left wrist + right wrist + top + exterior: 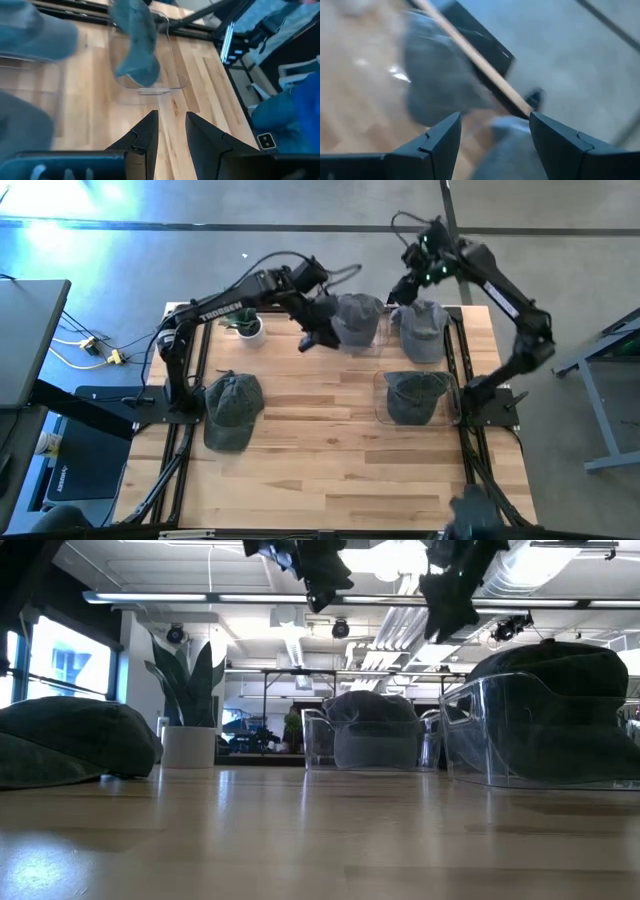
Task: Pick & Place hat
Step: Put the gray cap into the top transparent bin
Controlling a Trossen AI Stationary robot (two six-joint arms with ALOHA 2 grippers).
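High view from overhead: nearest me, at the table's [320, 450] near half, one dark green hat [232, 408] lies flat beside the left arm's base, well behind and to the side of that arm's fingers, and a second hat [416, 396] sits in a clear bin [381, 412] by the right arm's base. Farther back the left gripper [322, 332] hangs above the wood with its fingers [145, 140] a narrow gap apart, holding nothing; just beyond their tips is a third hat [358, 318] in its own clear bin. The right gripper [414, 280] hovers at the far edge, fingers [440, 140] spread wide and empty, with a fourth hat [422, 330] directly below them. A small potted plant [246, 326] stands to the left of the left gripper
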